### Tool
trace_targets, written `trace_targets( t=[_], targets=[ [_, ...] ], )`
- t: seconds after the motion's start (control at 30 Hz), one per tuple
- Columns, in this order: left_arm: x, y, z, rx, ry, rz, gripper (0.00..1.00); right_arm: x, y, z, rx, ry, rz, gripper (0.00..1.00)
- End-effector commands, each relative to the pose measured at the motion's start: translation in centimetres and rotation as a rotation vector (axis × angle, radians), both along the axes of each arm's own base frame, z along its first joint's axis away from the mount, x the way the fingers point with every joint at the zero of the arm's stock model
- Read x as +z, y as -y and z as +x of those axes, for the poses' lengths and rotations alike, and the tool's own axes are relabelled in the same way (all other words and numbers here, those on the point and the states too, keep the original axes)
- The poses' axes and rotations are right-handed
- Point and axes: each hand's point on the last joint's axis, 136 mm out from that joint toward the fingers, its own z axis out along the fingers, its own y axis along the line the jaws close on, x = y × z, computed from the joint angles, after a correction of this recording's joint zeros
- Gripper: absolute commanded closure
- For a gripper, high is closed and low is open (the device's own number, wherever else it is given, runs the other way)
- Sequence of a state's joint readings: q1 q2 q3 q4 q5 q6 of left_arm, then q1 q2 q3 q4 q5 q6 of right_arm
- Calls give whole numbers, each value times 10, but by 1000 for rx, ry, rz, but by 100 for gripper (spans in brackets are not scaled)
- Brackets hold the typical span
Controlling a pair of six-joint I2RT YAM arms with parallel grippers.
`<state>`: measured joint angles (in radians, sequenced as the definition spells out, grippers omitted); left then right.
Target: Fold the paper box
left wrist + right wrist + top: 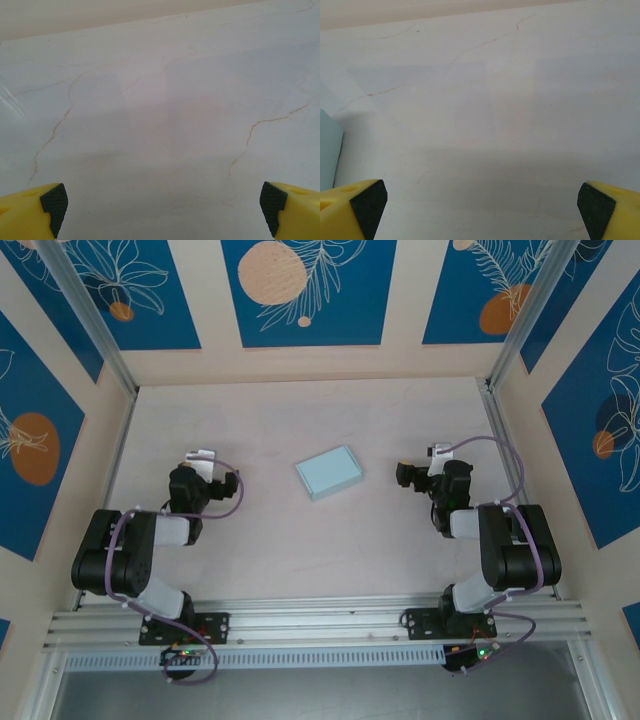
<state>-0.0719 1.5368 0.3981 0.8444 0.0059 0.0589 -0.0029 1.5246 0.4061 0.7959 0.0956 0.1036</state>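
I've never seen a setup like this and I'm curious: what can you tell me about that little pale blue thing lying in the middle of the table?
The paper box is a small, flat rectangle of pale light-blue card, plain and unmarked. It looks closed, and a slim side wall seems to show along its near edges. It lies flat near the middle of the pale table, turned at a slight angle, touching only the tabletop.

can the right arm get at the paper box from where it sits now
Probably yes. The paper box lies flat on the bare table, just to the left of the right claw. The claw's jaws stand open and empty, and nothing lies between it and the box.
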Motion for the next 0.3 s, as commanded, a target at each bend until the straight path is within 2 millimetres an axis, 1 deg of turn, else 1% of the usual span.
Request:
trace_targets(
  t=[0.0,0.27],
  targets=[
    [-1,-6,0,19,-4,-2,0,7,-3,3,17,20,6,0],
    [-1,-8,0,31,-3,-1,0,7,-3,3,16,20,6,0]
  ],
)
